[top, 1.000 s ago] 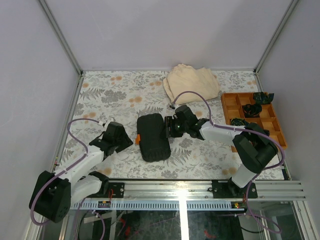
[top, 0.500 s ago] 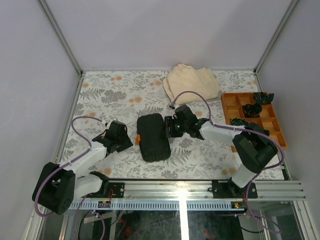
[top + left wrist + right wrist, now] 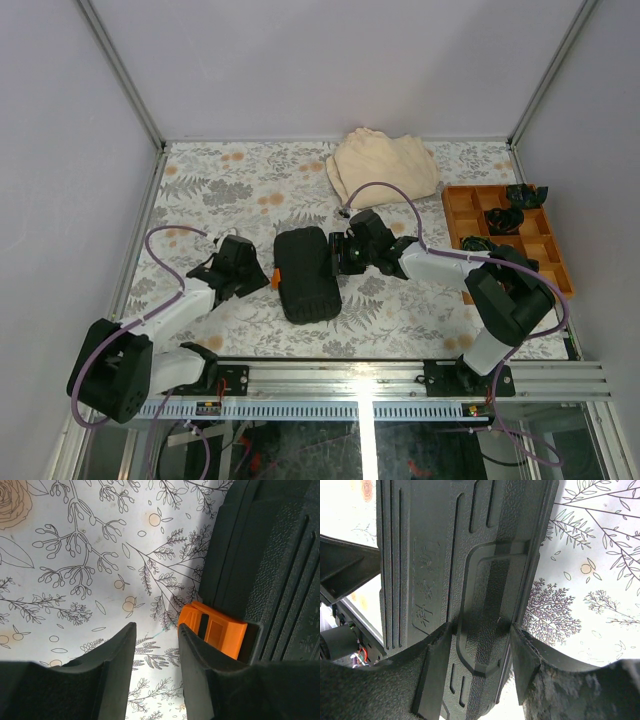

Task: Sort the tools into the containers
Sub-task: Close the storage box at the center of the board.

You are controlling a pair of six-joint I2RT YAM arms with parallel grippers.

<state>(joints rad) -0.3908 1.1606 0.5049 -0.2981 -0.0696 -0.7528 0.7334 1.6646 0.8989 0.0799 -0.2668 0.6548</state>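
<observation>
The container, a black tool case (image 3: pixel 306 273), lies shut in the middle of the table, its orange latch (image 3: pixel 275 279) facing left. No tools show in any view. My left gripper (image 3: pixel 261 277) sits low just left of the latch. In the left wrist view it (image 3: pixel 156 630) is open with only tablecloth between its fingers, and the latch (image 3: pixel 215 635) lies right beside the right finger. My right gripper (image 3: pixel 336 256) is at the case's right edge. In the right wrist view it (image 3: pixel 479 629) is shut across a raised ridge of the case (image 3: pixel 470 555).
A beige folded cloth (image 3: pixel 383 165) lies at the back of the table. A wooden divided tray (image 3: pixel 540 250) stands at the right edge with dark items (image 3: pixel 503 218) in its far compartments. Grey walls close in both sides.
My left gripper has shifted a little forward and right toward the latch, and its jaws have narrowed slightly. The right arm and the case have not moved.
</observation>
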